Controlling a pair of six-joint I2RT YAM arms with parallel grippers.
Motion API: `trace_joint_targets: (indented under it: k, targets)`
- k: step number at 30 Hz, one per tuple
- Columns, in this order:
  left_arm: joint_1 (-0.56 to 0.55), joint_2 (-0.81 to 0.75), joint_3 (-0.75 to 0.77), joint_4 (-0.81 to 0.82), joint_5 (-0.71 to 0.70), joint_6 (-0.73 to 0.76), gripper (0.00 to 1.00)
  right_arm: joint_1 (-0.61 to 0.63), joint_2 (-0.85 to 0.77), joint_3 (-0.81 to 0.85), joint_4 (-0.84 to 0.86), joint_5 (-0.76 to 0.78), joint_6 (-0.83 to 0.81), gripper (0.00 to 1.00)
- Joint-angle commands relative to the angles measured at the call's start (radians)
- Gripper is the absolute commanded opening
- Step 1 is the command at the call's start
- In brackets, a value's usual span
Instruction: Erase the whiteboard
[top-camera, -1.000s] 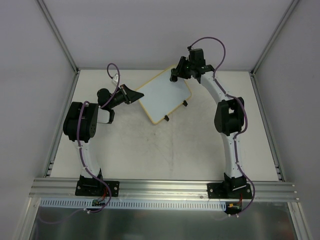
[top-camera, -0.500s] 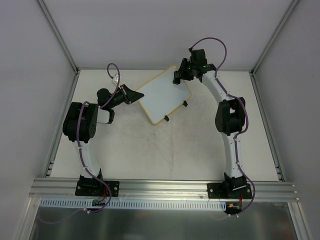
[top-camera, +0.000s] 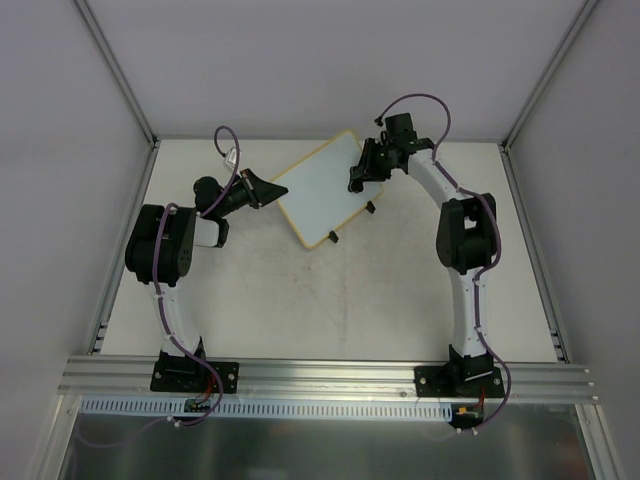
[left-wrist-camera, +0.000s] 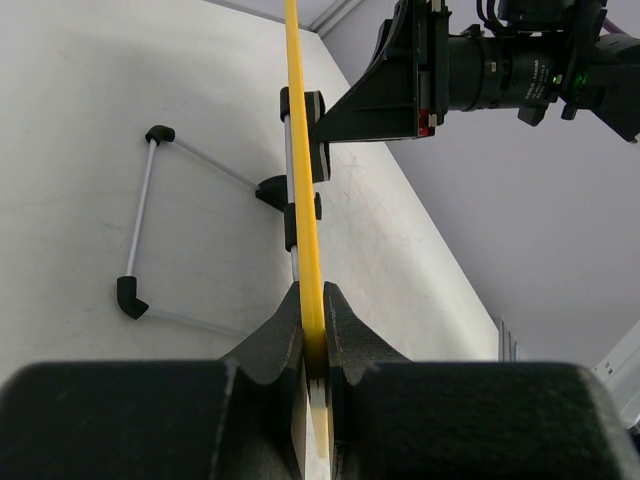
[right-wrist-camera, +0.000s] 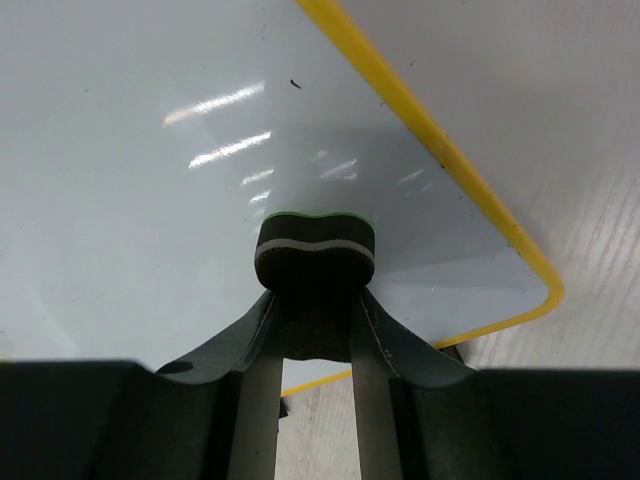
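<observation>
The whiteboard (top-camera: 322, 192), white with a yellow frame, is tilted up off the table at the back middle. My left gripper (top-camera: 266, 190) is shut on its left edge; in the left wrist view the yellow edge (left-wrist-camera: 303, 200) runs straight out from between the jaws of that gripper (left-wrist-camera: 312, 322). My right gripper (top-camera: 358, 180) is shut on a small black eraser (right-wrist-camera: 317, 250), which presses against the white surface (right-wrist-camera: 150, 180) near the board's right corner. The surface around the eraser looks blank apart from a tiny dark speck (right-wrist-camera: 295, 84).
Two black clip feet (top-camera: 371, 207) stick out from the board's near edge. A thin wire stand (left-wrist-camera: 140, 225) shows behind the board in the left wrist view. Aluminium rails (top-camera: 120, 260) border the table on both sides, with grey walls behind.
My right gripper has slid the eraser from the board's far corner down toward its right, nearer edge. The left gripper and the board have stayed put.
</observation>
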Motion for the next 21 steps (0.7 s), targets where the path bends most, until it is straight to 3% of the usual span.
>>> trace_joint_targets:
  k: [1,6,17,21]
  targets:
    - [-0.05,-0.06,-0.024,0.131,0.224,0.041,0.0,0.01,-0.011,-0.061,-0.07,-0.062,-0.017,0.0]
    - [-0.05,-0.063,-0.026,0.129,0.224,0.043,0.0,0.009,-0.014,-0.043,-0.045,-0.053,-0.01,0.0]
    - [-0.05,-0.065,-0.026,0.123,0.225,0.044,0.0,-0.034,0.072,0.186,-0.047,-0.078,0.043,0.0]
    - [-0.052,-0.063,-0.026,0.122,0.227,0.046,0.0,-0.042,0.081,0.226,-0.05,-0.012,0.056,0.0]
